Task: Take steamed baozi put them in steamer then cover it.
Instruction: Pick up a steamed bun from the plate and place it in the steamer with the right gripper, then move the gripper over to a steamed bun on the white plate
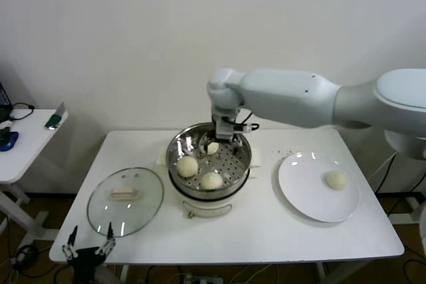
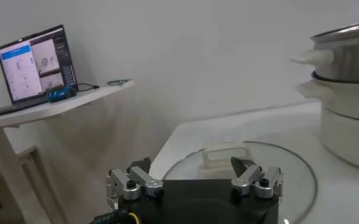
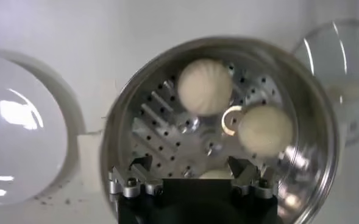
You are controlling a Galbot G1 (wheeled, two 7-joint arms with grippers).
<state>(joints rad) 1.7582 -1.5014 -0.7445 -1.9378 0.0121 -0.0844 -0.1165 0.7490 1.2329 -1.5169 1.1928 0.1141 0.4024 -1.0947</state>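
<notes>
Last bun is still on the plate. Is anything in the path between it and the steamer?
Only the right gripper itself, jaws open, low inside the steamer over the third bun. The table between the plate, where the last bun sits, and the steamer is bare.

In the right wrist view, one baozi (image 3: 216, 174) is largely hidden behind the right hand (image 3: 191, 176); the cover (image 3: 344, 73) is cut by the frame edge; the steamer (image 2: 350, 109) is cropped in the left wrist view; laptop screen (image 2: 36, 61) content is illegible.
</notes>
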